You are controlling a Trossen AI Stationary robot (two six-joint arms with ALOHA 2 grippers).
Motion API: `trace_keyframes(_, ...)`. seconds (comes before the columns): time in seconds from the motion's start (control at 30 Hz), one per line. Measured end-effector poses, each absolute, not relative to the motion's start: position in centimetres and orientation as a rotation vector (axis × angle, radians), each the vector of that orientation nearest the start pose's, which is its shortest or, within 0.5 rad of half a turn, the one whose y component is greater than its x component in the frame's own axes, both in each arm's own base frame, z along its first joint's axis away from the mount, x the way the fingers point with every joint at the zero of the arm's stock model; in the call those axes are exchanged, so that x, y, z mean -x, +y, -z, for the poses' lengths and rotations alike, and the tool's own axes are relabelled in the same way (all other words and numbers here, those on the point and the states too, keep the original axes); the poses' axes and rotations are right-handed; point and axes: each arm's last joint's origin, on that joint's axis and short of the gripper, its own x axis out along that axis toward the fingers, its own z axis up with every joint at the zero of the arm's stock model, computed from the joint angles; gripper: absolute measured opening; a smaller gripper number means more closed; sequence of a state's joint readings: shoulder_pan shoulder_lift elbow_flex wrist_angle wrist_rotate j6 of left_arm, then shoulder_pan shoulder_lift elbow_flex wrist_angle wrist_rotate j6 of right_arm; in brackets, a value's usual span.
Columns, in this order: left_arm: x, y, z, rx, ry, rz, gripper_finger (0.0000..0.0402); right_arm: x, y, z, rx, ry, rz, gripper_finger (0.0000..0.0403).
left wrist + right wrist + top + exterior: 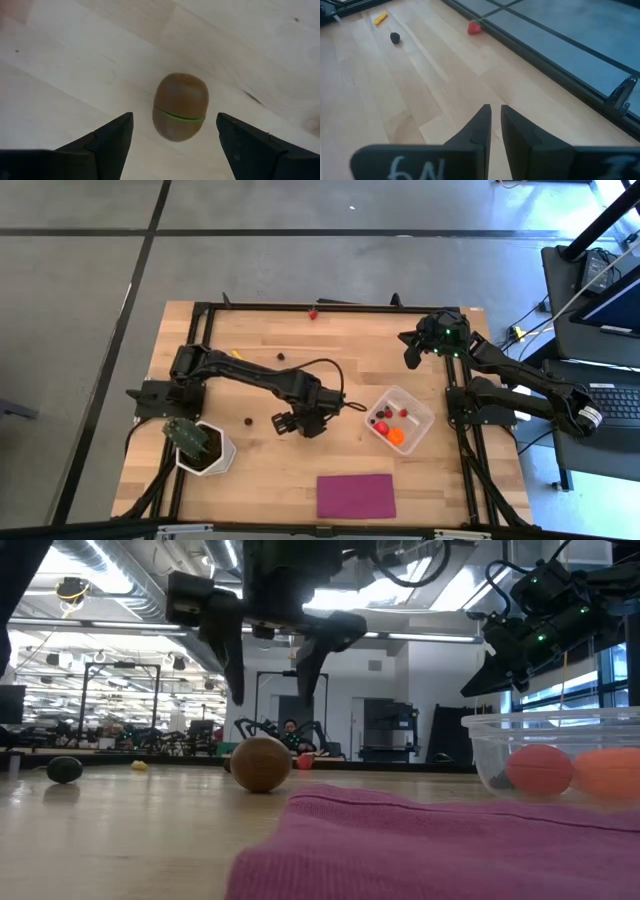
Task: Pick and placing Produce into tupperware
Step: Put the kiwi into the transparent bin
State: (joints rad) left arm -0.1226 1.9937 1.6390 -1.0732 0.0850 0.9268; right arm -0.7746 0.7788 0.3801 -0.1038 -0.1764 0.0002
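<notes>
My left gripper [283, 422] hangs open over the brown oval [180, 106], pointing down, one finger on each side and clear of it. The oval [260, 763] lies on the table near the middle. The clear tub [418, 406] stands to its right, holding the orange ball [396, 436] and small red pieces [380, 423]. A dark berry [247, 420] lies left of the left gripper, another [281, 357] farther back, beside a yellow bit [237, 354]. A red piece [474, 27] lies at the far edge. My right gripper [412, 352] is shut, raised near the far right corner.
A green plant in a white pot [205, 450] stands near the table's left near corner. A flat magenta cloth [356, 495] lies at the near edge, below the tub. Black frame rails [330, 306] border the table's far, left and right sides.
</notes>
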Motion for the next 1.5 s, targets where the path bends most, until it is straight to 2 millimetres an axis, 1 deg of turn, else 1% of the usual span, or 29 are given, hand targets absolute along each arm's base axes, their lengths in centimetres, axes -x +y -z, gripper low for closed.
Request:
trace_keyframes(0.13,-39.0,-5.1,-22.0,-0.757,1.235,0.815,0.0284,-12.2,-11.2,-20.3,-0.234,0.454,0.585,0.0046)
trace_keyframes(0.3,-39.4,-5.2,-22.1,-0.611,1.253,0.656,0.0281,-12.2,-11.2,-20.3,-0.234,0.454,0.585,0.0046)
trace_keyframes(0.4,-39.8,-5.3,-22.2,-0.556,1.230,0.595,0.0280,-12.2,-11.2,-20.3,-0.234,0.455,0.585,0.0046)
trace_keyframes(0.53,-40.2,-5.4,-22.3,-0.540,1.192,0.568,0.0279,-12.2,-11.2,-20.3,-0.234,0.455,0.585,0.0046)
trace_keyframes(0.73,-40.2,-5.4,-22.4,-0.542,1.189,0.567,0.0284,-12.2,-11.2,-20.2,-0.236,0.458,0.585,0.0046)
trace_keyframes(1.0,-40.3,-5.4,-22.4,-0.543,1.180,0.565,0.0280,-12.2,-11.2,-20.2,-0.237,0.461,0.586,0.0046)
trace_keyframes(1.37,-40.2,-5.4,-22.4,-0.535,1.191,0.560,0.0282,-12.1,-11.2,-20.2,-0.236,0.466,0.584,0.0046)
trace_keyframes(1.5,-40.2,-5.4,-22.4,-0.526,1.204,0.518,0.0288,-12.1,-11.2,-20.2,-0.236,0.468,0.584,0.0046)
